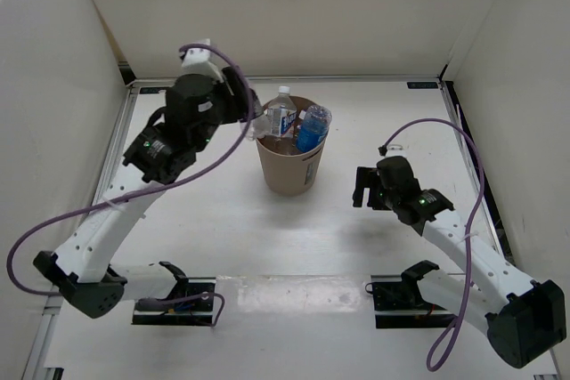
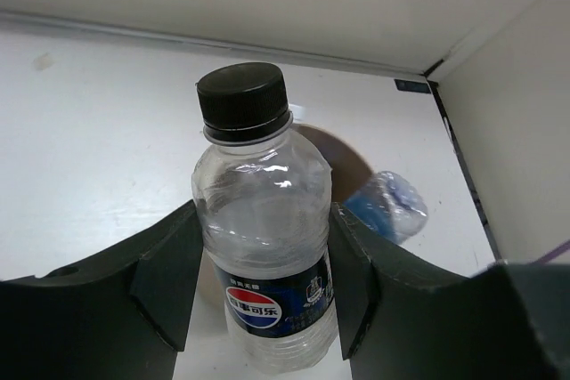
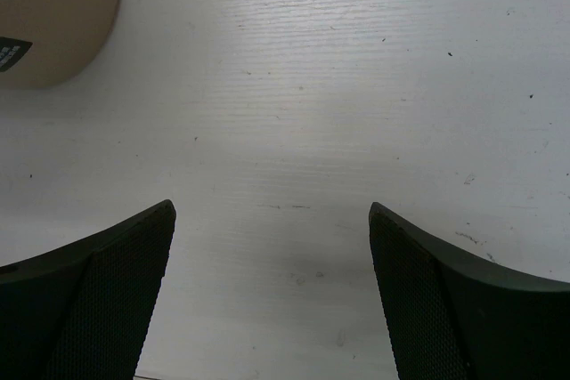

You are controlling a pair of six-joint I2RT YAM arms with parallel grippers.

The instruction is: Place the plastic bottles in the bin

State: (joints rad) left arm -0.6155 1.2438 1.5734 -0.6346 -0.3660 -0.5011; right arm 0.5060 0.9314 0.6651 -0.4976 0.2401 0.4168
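Note:
My left gripper (image 2: 263,295) is shut on a clear bottle (image 2: 264,220) with a black cap and a dark blue label. It holds the bottle upright at the left rim of the tan bin (image 1: 289,166). In the top view the left gripper (image 1: 256,119) sits beside the rim. A white-capped bottle (image 1: 282,113) and a blue-tinted bottle (image 1: 312,128) stand in the bin. The blue bottle (image 2: 387,206) and the bin's brown inside (image 2: 347,162) show behind the held bottle. I cannot make out a second white-capped bottle. My right gripper (image 1: 365,186) is open and empty over bare table, right of the bin.
White walls enclose the table on the left, back and right. In the right wrist view the bin's wall (image 3: 53,15) is at the upper left, and the right gripper (image 3: 272,211) hangs over white table (image 3: 294,86). Purple cables loop from both arms.

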